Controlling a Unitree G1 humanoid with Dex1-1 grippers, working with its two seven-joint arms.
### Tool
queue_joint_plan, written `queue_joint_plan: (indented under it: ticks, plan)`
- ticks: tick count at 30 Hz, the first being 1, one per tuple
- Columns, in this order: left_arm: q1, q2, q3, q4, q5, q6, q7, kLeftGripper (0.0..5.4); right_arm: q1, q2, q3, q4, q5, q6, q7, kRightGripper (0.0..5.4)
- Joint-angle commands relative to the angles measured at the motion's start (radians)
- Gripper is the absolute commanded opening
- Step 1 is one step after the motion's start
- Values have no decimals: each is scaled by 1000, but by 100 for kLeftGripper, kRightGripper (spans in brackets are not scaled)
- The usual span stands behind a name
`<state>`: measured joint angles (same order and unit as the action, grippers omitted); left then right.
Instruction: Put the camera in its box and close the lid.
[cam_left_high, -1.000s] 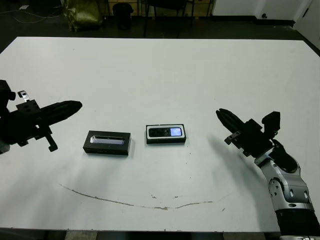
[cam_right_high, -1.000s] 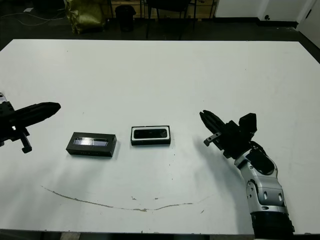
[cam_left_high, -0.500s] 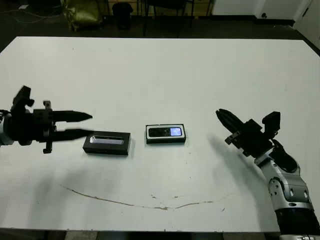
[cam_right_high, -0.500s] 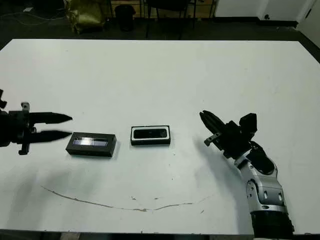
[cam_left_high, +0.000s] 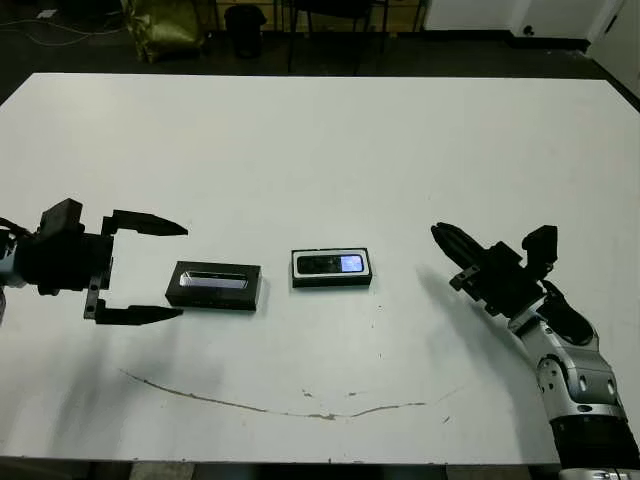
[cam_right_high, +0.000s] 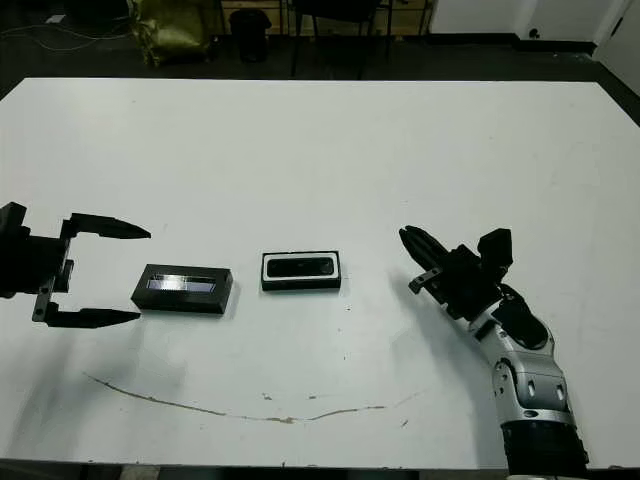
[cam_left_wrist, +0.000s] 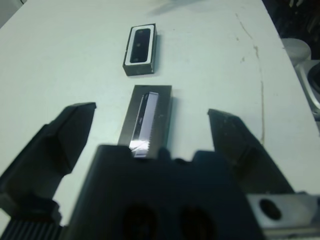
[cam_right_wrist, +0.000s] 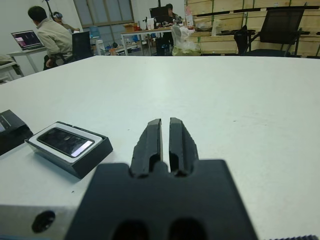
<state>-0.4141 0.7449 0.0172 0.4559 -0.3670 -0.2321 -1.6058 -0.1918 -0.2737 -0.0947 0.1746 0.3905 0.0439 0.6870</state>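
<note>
The camera (cam_left_high: 331, 265), black with a glossy face that reflects light, lies inside the white-lined black box (cam_left_high: 332, 283) at the table's middle. To the box's left lies the lid (cam_left_high: 214, 286), flat and black with a silvery stripe. My left gripper (cam_left_high: 183, 271) is open wide at the lid's left end, one finger (cam_left_high: 148, 222) beyond it and one nearer than it, neither touching. The left wrist view shows the lid (cam_left_wrist: 147, 120) between the spread fingers and the box (cam_left_wrist: 140, 44) farther on. My right gripper (cam_left_high: 438, 231) is shut and empty, apart to the right of the box (cam_right_wrist: 70, 145).
A thin brown scuff line (cam_left_high: 300, 410) runs across the white table near its front edge. In the right wrist view, a person (cam_right_wrist: 50, 35) sits at a laptop beyond the table, with desks and chairs behind.
My left gripper has turned and opened wide, its fingers now straddling the lid's left end. The right arm, box and lid have not moved.
</note>
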Motion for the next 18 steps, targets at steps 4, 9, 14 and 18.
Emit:
queue_joint_plan:
  ticks: [4,9,14,18]
  plan:
    - [-41,12,-45,-3,-16,92,-9,538,3,-12,-3,12,-6,20,1,0]
    - [-89,2,-89,20,-28,132,-9,538,2,-11,-3,20,-13,1,4,0]
    - [-148,-14,-144,99,-23,150,-9,538,3,-9,-6,30,-15,-11,5,0]
    - [-177,-16,-173,130,0,169,-9,538,5,-10,-5,37,-31,-29,-1,0]
